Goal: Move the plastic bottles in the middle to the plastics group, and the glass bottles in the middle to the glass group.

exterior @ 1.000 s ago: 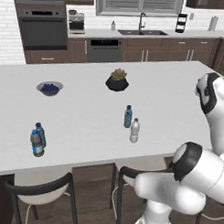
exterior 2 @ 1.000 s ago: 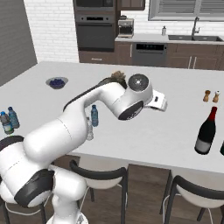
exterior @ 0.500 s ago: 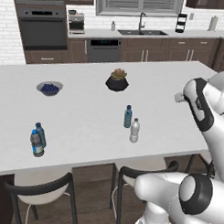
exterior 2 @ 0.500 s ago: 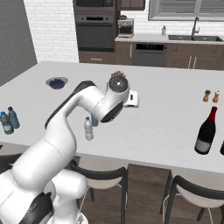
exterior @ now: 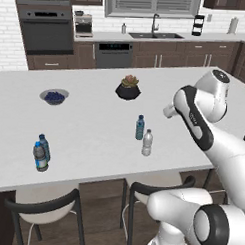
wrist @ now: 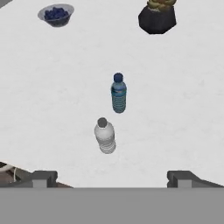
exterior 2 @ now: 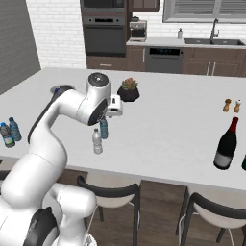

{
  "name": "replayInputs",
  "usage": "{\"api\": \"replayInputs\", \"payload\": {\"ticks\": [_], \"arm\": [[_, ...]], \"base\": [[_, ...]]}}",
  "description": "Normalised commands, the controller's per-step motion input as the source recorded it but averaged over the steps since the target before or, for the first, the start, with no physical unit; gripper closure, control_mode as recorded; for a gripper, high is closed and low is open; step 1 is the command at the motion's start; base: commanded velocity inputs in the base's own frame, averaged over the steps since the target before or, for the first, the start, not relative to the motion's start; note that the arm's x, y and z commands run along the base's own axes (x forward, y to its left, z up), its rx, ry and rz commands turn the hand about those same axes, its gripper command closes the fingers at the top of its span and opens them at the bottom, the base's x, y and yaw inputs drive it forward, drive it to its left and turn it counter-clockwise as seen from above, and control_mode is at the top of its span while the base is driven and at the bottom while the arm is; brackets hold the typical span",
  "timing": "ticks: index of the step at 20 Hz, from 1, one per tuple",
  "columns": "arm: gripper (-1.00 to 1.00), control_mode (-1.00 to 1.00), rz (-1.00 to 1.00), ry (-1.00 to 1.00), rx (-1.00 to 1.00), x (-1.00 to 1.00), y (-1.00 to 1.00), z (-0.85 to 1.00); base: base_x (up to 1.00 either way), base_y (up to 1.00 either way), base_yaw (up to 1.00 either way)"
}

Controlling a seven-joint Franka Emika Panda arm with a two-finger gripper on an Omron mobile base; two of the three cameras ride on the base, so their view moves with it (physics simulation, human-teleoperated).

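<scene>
Bottles (wrist: 105, 136) upright: 1 whitish, 1 blue-capped (wrist: 118, 93).

Two bottles upright mid-counter (exterior: 94, 128): capped one (exterior: 140, 127) just behind other (exterior: 147, 143). Bottle pair (exterior: 41, 152) far left, bowl (exterior: 54, 96) and plant pot (exterior: 128, 88) behind.

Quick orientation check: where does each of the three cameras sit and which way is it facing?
Left base view: behind-left of the arm, looking forward and down over the island counter.
Right base view: behind-right, same counter, arm rising at left.
Hand view: on the hand, looking down between the open gripper tips.
All three share the clear bottle and blue bottle.
</scene>
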Motion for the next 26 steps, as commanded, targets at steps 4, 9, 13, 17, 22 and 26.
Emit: {"api": "replayInputs", "payload": {"ticks": [4, 9, 13, 17, 22, 26], "arm": [[-1.0, -1.0, 0.11, 0.12, -0.04, 0.0, 0.6, -0.23], [-1.0, -1.0, 0.1, 0.05, -0.03, 0.01, 0.51, -0.39], [-1.0, -1.0, 0.02, 0.0, -0.09, 0.06, 0.01, -0.5], [-1.0, -1.0, 0.0, 0.0, -0.11, 0.45, 0.0, -0.47], [-1.0, -1.0, 0.0, 0.0, -0.01, 0.46, 0.07, -0.2], [-1.0, -1.0, -0.01, 0.0, 0.02, 0.25, 0.01, -0.14]], "base": [[0.0, 0.0, 0.0], [0.0, 0.0, 0.0], [0.0, 0.0, 0.0], [0.0, 0.0, 0.0], [0.0, 0.0, 0.0], [0.0, 0.0, 0.0]]}}
